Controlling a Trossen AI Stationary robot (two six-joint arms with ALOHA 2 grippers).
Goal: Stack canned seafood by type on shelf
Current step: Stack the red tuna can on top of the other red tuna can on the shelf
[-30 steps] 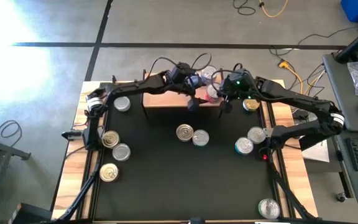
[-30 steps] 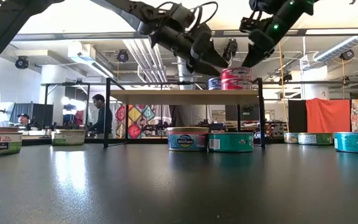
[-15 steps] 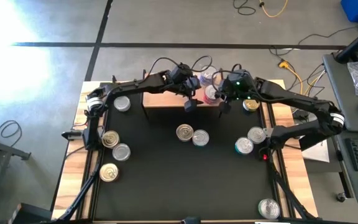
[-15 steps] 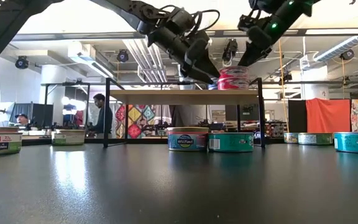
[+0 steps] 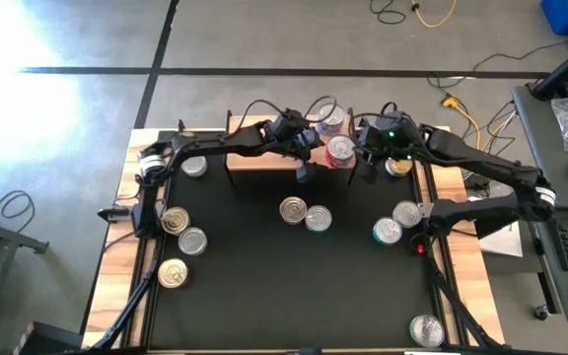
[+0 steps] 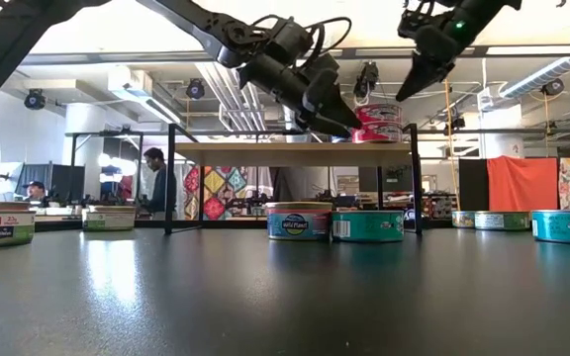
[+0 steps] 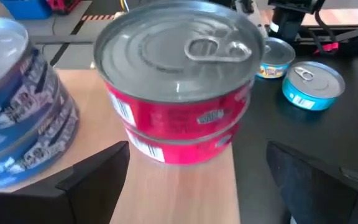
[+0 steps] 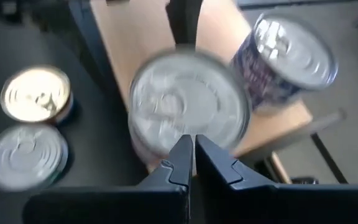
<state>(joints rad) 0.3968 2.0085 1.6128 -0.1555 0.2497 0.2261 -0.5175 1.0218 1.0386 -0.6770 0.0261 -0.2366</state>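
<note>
Stacks of red cans (image 7: 178,99) and blue cans (image 7: 17,118) are built on the shelf (image 5: 264,158), flanked by the open left gripper (image 7: 197,180), the shut right gripper (image 8: 188,158) above, while many cans (image 5: 305,214) are left below.

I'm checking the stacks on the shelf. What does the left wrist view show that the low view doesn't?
Only the left wrist view: the red stack's pull-tab lid, the left gripper open with the fingers clear of the stack, and blue cans beside it.
Only the low view: the shelf's legs, the right gripper shut above, and two cans in front of the shelf.
Both: two red cans stacked on the shelf.
</note>
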